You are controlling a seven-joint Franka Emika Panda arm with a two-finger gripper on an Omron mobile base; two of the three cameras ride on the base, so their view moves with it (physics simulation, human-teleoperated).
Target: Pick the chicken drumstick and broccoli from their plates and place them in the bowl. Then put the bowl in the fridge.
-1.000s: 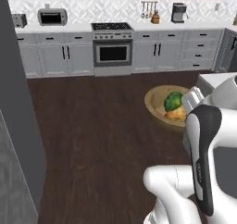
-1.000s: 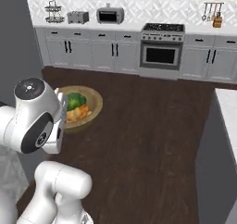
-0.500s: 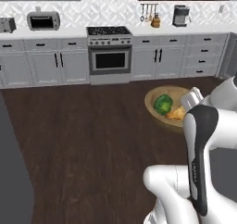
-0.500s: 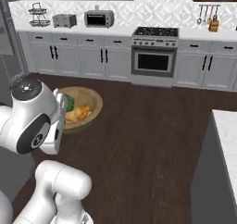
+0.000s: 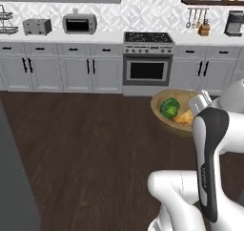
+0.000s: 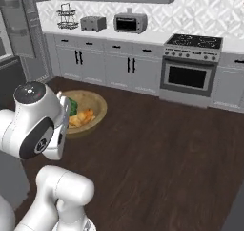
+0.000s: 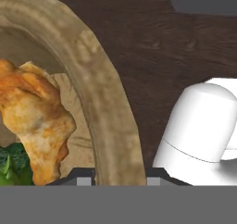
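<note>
Carrying the bowl (image 5: 167, 98) by its rim, my gripper (image 7: 118, 181) is clamped narrow on the tan wood; golden chicken drumstick (image 7: 37, 121) and green broccoli (image 5: 169, 108) lie inside. Bare dark floor (image 5: 90, 144) spreads left, with grey cabinets (image 5: 62, 72) and oven (image 5: 147, 68) beyond.

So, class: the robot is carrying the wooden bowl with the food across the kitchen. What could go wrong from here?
1. The gripper pinches the wooden bowl by one edge of its rim, so the bowl could tilt or slip out while the base drives.
2. The chicken drumstick and broccoli lie loose inside and could roll out if it tips.
3. The bowl hangs beside the arm and might clip something during a turn.
</note>
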